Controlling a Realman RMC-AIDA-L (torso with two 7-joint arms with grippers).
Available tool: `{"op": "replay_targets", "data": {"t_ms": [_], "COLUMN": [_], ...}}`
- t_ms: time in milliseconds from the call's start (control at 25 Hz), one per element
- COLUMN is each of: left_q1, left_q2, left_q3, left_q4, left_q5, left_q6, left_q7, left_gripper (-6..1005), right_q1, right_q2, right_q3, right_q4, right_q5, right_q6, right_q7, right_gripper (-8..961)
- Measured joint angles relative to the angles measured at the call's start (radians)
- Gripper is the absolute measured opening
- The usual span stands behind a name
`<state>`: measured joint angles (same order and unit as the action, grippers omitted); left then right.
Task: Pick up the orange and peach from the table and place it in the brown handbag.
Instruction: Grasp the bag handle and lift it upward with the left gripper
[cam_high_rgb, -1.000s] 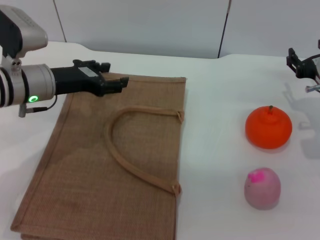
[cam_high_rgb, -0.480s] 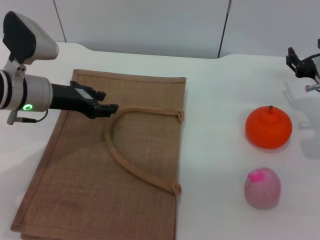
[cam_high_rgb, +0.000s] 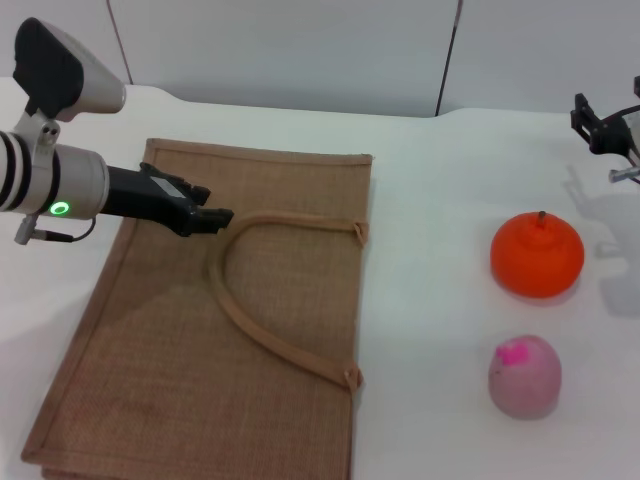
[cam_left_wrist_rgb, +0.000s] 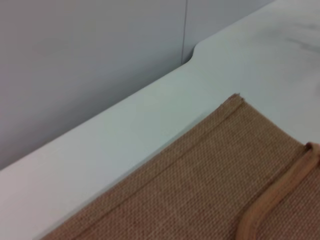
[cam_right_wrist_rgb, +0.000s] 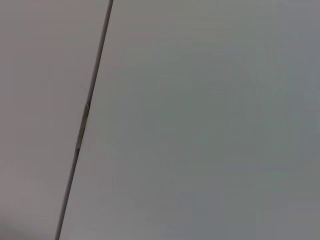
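Note:
The brown handbag (cam_high_rgb: 200, 340) lies flat on the white table at the left, with its strap handle (cam_high_rgb: 262, 330) looped on top. My left gripper (cam_high_rgb: 212, 216) hovers low over the bag's far-left part, right beside the handle's far bend. The left wrist view shows the bag's weave (cam_left_wrist_rgb: 200, 185), a piece of the strap (cam_left_wrist_rgb: 280, 195) and the bag's far corner. The orange (cam_high_rgb: 537, 254) sits on the table at the right. The peach (cam_high_rgb: 524, 376) sits just in front of it. My right gripper (cam_high_rgb: 600, 126) stays at the far right edge, behind the orange and apart from it.
The white table (cam_high_rgb: 430, 200) runs between the bag and the fruits. A grey wall (cam_high_rgb: 300, 50) closes the back, just past the table's far edge (cam_left_wrist_rgb: 125, 130). The right wrist view shows only a wall panel seam (cam_right_wrist_rgb: 82, 125).
My left gripper has come from the bag's far edge toward me, to the handle's far bend, and has hardly moved in the last half second. The fruits, the bag and the right arm are unchanged.

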<state>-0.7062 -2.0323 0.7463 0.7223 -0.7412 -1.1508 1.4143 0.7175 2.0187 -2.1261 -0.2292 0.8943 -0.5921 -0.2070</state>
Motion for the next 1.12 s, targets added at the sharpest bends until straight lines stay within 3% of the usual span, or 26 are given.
{"op": "replay_targets", "data": {"t_ms": [1120], "left_q1": [-0.053], "left_q2": [-0.004], "left_q3": [0.001], "left_q4": [-0.026], "left_q5": [0.036], "left_q6": [0.016], "left_q7": [-0.027], "left_gripper": [485], "right_q1": [0.007], "right_q2": [0.000], "right_q3": [0.002], "right_q4": [0.001], "right_q5": [0.000], "right_q6": [0.002], "right_q7": [0.013], "right_gripper": [756]}}
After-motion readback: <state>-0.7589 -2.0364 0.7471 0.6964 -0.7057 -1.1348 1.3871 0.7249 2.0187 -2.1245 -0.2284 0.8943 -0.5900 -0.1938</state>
